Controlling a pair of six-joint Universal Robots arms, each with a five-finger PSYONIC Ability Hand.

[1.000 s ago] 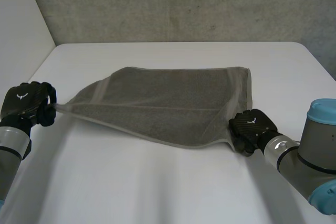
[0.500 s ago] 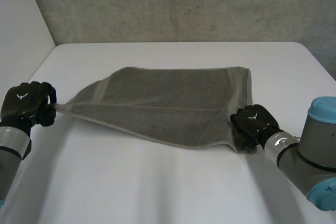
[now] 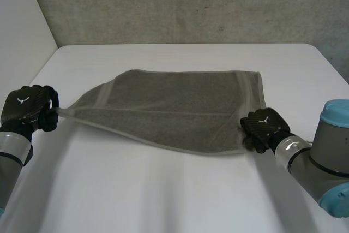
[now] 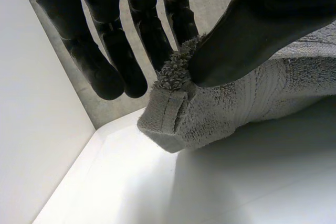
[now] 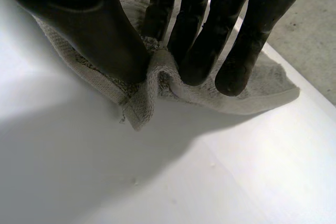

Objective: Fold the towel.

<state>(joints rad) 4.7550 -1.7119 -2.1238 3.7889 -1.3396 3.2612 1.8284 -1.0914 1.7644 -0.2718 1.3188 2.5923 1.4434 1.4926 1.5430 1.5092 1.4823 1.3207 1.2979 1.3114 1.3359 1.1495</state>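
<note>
- Shifted slightly outward since a second ago, with the right hand [image 3: 263, 128], the near right corner and right edge of the towel [image 3: 174, 110].
- Clamped on that corner between thumb and fingers [image 5: 194, 51], with the cloth bunched into a small ridge there.
- Unmoved at the far end, the left hand [image 3: 28, 110], pinching the left corner between thumb and fingertips [image 4: 181, 30].
- Stretched low across the middle of the white table [image 3: 163, 189], sagging between both hands and tapering to a point at the left.
</note>
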